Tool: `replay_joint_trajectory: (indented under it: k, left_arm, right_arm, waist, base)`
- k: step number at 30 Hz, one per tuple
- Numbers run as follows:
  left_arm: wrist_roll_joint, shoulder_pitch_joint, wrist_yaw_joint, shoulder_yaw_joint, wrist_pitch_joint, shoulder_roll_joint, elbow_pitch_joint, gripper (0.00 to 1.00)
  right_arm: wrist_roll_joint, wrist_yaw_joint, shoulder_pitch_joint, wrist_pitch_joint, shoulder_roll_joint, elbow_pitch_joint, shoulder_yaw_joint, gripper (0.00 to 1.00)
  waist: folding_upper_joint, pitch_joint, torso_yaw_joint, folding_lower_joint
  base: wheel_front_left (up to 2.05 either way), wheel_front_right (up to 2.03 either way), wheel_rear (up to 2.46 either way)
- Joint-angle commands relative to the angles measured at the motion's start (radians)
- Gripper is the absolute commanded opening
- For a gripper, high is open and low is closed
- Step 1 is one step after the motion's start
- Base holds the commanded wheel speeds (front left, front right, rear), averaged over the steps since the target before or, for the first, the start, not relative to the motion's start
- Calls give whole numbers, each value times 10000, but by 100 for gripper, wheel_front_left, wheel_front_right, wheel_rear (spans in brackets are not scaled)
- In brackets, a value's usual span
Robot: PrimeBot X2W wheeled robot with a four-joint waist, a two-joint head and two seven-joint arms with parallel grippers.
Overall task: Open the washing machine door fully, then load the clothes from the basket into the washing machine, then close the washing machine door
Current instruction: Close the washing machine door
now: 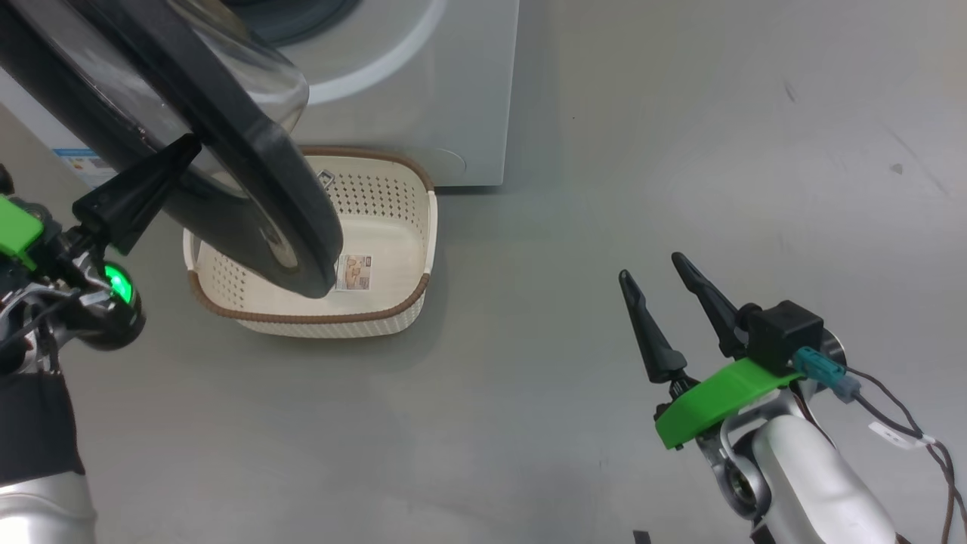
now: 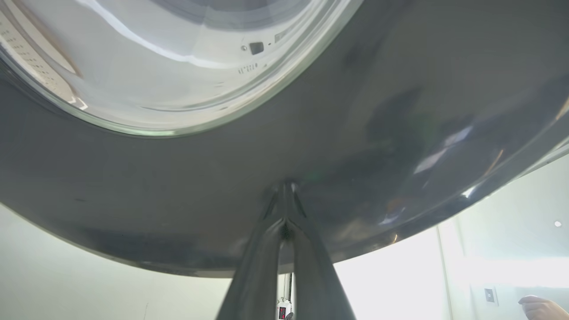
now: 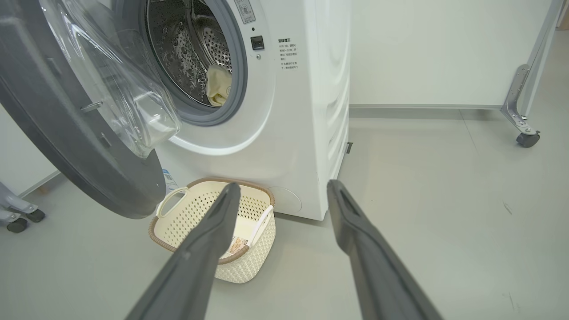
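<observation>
Left pincer [image 2: 288, 189] holds its fingers together; right pincer [image 1: 651, 267] spreads them wide.

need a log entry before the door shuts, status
Left gripper shut, tips on washing machine door rim. Right gripper open, empty. Clothes in drum, basket empty, under the door's lower edge.

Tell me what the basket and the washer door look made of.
The basket looks like moulded plastic, matt cream, with even punched holes; its brown rim has a woven pattern. The washing machine door: glossy dark surround, probably plastic, showing reflections; clear bulging bowl, glass or clear plastic.
</observation>
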State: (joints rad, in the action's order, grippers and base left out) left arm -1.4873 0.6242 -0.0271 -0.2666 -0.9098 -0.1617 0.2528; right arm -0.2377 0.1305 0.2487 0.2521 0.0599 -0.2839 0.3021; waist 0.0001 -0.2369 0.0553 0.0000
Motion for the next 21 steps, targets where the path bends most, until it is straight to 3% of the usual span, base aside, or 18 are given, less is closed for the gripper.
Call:
replay_joint_trajectory:
  k: [1,21]
  left_arm:
    - [-1,534,-143,-163,68,-204,-228,0]
    - [623,2156,-974,227,2349,810,2054,0]
  right_arm:
    - [-58,2,36,97,-92,271,138,100]
    - [-193,2,158,97,-96,461,-92,100]
  waist:
    - [-1,-25,83,0]
    - [-1,-435,728,0]
  base:
    - [0,0,0]
    - [0,0,0]
